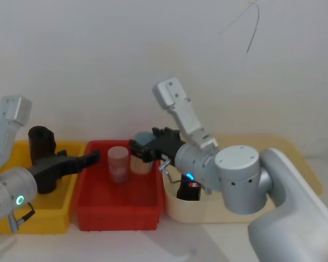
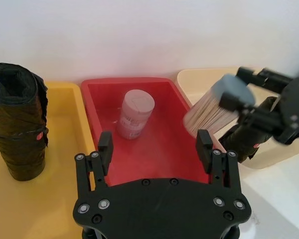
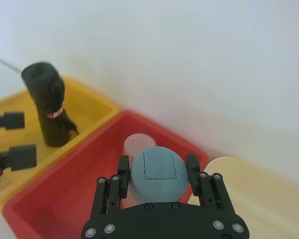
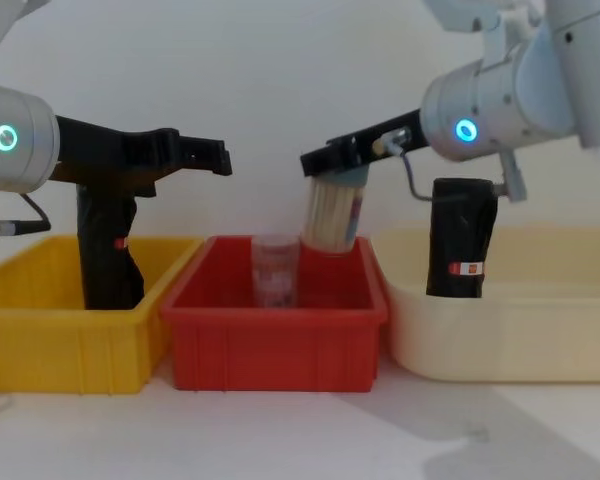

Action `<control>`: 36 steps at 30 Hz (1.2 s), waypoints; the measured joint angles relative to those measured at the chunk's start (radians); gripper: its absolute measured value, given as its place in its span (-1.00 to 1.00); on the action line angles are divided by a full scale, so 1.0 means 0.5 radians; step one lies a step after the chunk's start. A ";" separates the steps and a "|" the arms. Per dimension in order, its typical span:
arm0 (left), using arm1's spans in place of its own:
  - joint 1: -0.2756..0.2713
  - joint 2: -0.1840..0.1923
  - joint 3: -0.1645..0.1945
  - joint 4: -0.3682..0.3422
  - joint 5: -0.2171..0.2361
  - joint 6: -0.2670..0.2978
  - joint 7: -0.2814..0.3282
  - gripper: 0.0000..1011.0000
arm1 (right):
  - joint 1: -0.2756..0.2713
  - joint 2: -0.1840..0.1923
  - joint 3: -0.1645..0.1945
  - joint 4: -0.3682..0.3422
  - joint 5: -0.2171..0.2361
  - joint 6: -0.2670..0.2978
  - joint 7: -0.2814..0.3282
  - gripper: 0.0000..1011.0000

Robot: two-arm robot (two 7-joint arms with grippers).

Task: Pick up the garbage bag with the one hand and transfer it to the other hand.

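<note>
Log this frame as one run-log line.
left gripper: open, empty, above red bin | right gripper: shut on grey-capped container over red bin | garbage bag: upright in cream bin, untouched

Your left gripper (image 4: 215,158) hung at ten o'clock, over the gap between yellow bin (image 4: 70,335) and red bin (image 4: 280,340). A black roll (image 4: 108,255) stood upright in the yellow bin. Right gripper (image 4: 320,165) clamped a grey-capped stick jar (image 4: 332,212), tilted over the red bin beside a clear jar (image 4: 276,270). At three o'clock, the garbage bag (image 4: 460,240) stood in the cream bin (image 4: 510,330).
</note>
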 joint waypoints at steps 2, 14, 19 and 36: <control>0.000 0.000 0.000 0.000 0.000 0.000 0.000 0.98 | 0.001 0.004 0.017 -0.014 0.005 0.002 0.000 0.35; 0.000 0.000 0.000 0.000 0.000 0.000 0.000 0.98 | 0.017 0.040 0.149 -0.039 0.021 -0.008 -0.021 0.35; 0.000 0.000 0.000 0.000 0.000 0.000 0.000 0.98 | 0.039 0.043 0.195 0.008 0.014 -0.048 -0.057 0.35; 0.000 0.000 0.000 0.000 0.000 0.000 0.000 0.98 | 0.040 0.052 0.281 0.181 -0.078 -0.466 -0.214 0.97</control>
